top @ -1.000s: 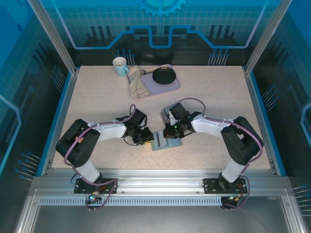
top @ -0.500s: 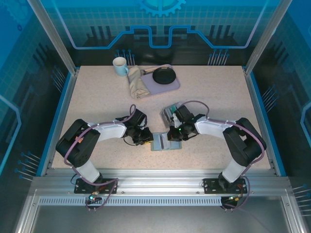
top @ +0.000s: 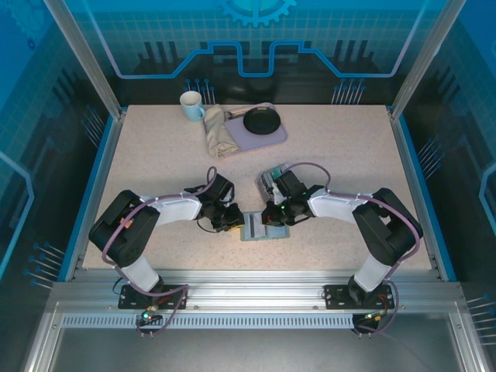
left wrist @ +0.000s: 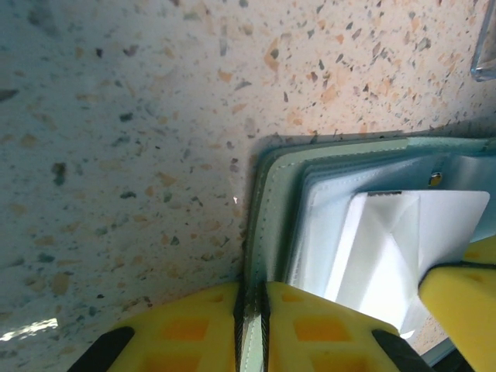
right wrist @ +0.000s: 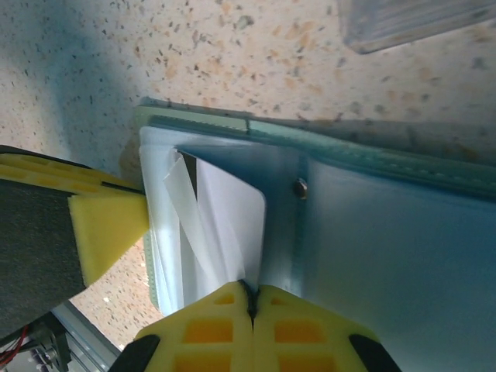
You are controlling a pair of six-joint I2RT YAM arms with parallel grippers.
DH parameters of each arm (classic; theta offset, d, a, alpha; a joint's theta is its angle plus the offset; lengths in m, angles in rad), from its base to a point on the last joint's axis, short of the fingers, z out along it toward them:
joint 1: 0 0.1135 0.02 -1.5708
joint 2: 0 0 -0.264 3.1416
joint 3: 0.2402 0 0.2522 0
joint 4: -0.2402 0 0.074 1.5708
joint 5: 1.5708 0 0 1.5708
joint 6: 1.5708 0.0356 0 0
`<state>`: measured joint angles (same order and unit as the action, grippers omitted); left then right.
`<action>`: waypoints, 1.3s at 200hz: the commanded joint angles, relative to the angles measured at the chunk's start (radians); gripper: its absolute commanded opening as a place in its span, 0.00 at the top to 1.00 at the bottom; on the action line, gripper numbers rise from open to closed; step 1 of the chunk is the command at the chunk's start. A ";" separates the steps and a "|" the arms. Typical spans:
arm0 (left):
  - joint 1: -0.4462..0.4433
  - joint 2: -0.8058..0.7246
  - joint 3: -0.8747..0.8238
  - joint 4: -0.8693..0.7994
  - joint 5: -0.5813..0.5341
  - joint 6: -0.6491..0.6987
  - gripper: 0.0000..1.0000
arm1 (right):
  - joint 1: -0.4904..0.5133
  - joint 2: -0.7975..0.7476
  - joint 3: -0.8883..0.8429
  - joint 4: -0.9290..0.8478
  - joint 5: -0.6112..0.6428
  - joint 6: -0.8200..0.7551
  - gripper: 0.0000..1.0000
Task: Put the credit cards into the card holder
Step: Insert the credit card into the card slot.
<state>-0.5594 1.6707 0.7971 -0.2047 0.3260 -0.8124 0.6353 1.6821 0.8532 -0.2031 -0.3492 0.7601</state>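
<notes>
Bare table [top: 155,163] left of card holder [top: 260,227]; box [right wrist: 411,19] behind.

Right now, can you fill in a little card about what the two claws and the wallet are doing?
Card holder: open on the table
Left claw: shut, pinching the card holder's edge
Right claw: shut on a pale sheet inside it
Pale sheet: card or pocket flap, can't tell

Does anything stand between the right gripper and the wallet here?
Nothing visible does. The right gripper has its jaws shut on a pale sheet inside the open wallet; card or sleeve, I cannot tell. The left gripper pinches the wallet's edge, off to one side.
</notes>
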 commanded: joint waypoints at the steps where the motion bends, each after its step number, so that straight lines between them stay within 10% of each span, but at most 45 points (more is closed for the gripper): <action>1: -0.005 0.009 -0.008 0.004 -0.024 0.001 0.85 | 0.025 0.031 0.011 -0.005 -0.007 0.023 1.00; 157: -0.005 0.000 -0.014 0.008 -0.035 -0.008 0.85 | 0.039 0.071 0.077 -0.033 -0.015 0.006 0.94; 231: -0.005 -0.059 -0.012 -0.035 -0.081 -0.007 0.83 | 0.000 -0.096 0.081 -0.237 0.164 -0.046 0.64; 260: -0.004 -0.098 -0.002 -0.066 -0.110 -0.001 0.81 | 0.008 -0.110 0.117 -0.260 0.156 -0.072 0.69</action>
<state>-0.5594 1.6230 0.7956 -0.2203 0.2634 -0.8124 0.6449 1.5906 0.9295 -0.3969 -0.2199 0.7162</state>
